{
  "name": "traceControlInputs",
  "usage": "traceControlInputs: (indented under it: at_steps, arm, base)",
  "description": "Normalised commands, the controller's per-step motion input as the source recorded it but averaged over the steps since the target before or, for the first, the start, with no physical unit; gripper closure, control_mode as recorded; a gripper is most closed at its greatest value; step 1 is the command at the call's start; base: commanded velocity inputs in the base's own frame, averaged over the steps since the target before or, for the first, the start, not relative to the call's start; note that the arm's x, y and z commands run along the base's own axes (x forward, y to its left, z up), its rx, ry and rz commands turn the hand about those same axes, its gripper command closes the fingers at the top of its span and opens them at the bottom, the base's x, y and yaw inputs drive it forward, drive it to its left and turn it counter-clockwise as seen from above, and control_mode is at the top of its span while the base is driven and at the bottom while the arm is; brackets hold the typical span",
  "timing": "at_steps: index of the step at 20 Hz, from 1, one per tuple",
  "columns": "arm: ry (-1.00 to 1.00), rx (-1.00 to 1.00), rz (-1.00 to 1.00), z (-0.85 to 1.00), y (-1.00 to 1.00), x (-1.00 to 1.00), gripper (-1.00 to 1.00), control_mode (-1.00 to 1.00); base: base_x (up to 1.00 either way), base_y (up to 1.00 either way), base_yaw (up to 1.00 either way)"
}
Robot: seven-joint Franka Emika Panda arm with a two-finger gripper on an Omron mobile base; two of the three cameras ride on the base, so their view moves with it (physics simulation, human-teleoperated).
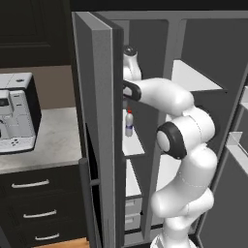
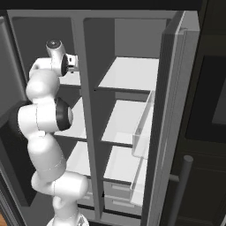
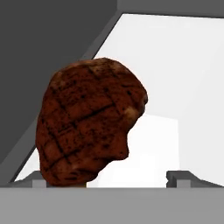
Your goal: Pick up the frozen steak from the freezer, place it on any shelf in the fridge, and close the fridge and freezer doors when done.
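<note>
Fingers (image 3: 39, 180) spread wide here, one tip low at the left and the other low at the right of the hand view, nothing clamped between them yet. Right in front sits the frozen steak (image 3: 87, 122), big and close, a dark red-brown slab with a scored, grill-marked face and a paler fleck on its right edge. It stands on edge on a white freezer shelf (image 3: 175, 78), its lower left overlapping the left tip, so whether that tip touches it I cannot tell.

My read: frozen through, it should be rigid and fairly light, no squash under pressure, but a hard lumpy surface could be slick. Best bet looks like pinching across the two broad faces at mid-height, where it is thickest, rather than on the ragged lower edge.

Pulling out to the base views, the arm (image 1: 186, 131) reaches into the freezer (image 1: 133, 145), the narrower left compartment, past a white bottle (image 1: 129, 123) on a shelf there. The steak's base and back face are hidden. In the left base view the open freezer door (image 1: 99, 121) masks much of the interior. The fridge (image 2: 128, 114) stands open on the right.
</note>
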Motion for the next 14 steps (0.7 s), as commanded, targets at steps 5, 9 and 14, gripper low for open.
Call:
traceControlInputs:
  at_steps: [5,9,14]
  arm:
    - [0.08,0.0,0.0,-0.52,0.05,0.4,-1.0,-1.0]
    - [0.03,0.0,0.0,-0.68,0.0,0.25,1.0,-1.0]
    - [-0.02,0.0,0.0,-0.49,-0.06,0.19,1.0,-1.0]
  base:
    - [0.0,0.0,0.0]
    - [0.0,0.0,0.0]
    - [0.0,0.0,0.0]
